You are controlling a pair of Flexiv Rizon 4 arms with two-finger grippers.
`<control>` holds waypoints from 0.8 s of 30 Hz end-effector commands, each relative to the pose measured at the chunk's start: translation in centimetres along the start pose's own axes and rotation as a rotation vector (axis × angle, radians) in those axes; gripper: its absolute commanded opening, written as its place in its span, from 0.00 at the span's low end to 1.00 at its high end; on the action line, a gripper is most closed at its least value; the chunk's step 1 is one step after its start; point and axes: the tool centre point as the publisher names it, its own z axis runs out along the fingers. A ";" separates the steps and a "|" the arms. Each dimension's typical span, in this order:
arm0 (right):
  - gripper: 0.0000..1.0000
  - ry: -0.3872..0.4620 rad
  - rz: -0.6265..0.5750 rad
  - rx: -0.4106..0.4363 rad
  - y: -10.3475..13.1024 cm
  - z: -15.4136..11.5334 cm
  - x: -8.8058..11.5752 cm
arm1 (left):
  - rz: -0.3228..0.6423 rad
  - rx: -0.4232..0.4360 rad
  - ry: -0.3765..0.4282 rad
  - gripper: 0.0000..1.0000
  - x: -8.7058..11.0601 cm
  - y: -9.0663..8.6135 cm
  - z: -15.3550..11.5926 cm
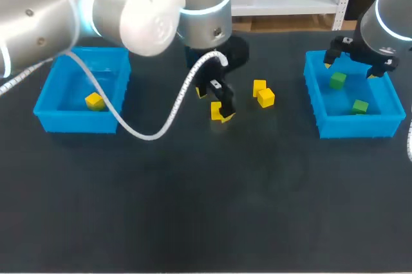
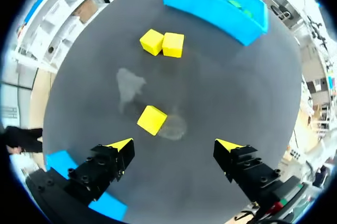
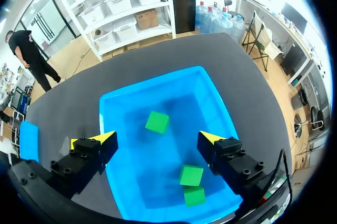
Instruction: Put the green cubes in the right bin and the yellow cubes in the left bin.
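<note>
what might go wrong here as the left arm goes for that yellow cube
The yellow cube lies turned and nearer one finger of the open left gripper, so closing may twist it or push it away. The two other yellow cubes touch each other; picking one may knock its neighbour.
</note>
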 end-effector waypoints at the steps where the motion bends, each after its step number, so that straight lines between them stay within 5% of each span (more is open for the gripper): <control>1: 1.00 -0.005 0.001 0.001 0.0 0.0 0.1 | -0.036 0.003 0.021 1.00 -1.5 0.8 1.5; 11: 1.00 -0.005 0.001 0.001 0.0 0.0 0.1 | -0.275 -0.051 0.086 1.00 -3.0 3.7 3.5; 24: 1.00 -0.005 0.001 0.001 0.0 0.0 0.1 | -0.301 -0.033 0.157 1.00 -2.8 3.2 5.0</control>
